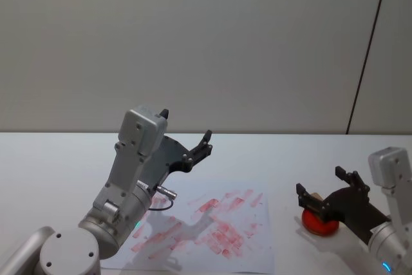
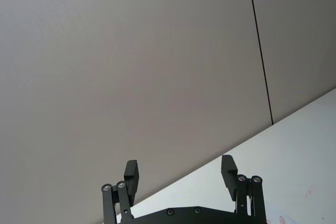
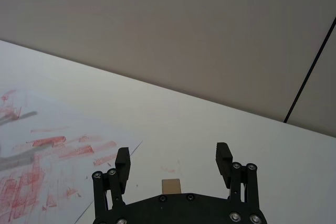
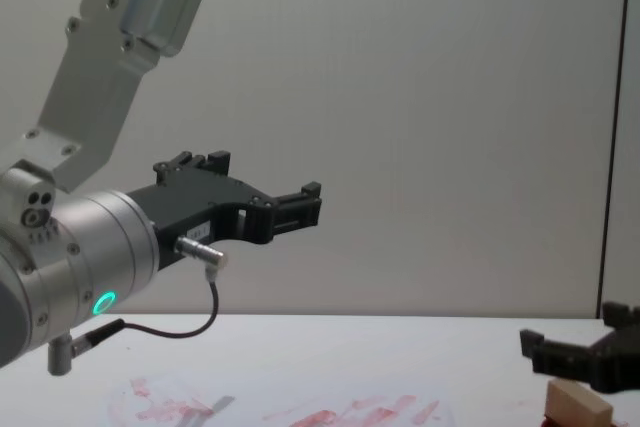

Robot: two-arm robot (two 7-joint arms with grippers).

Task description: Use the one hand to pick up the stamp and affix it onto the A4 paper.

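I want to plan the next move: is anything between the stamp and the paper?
Nothing lies on the table between the stamp, on the red pad below the open right hand, and the paper. The left hand hangs open, raised above the paper's far edge, and could obstruct a high carry.

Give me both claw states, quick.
Left claw: open, empty, raised above the paper.
Right claw: open, held level above the stamp on the red pad, not gripping it.
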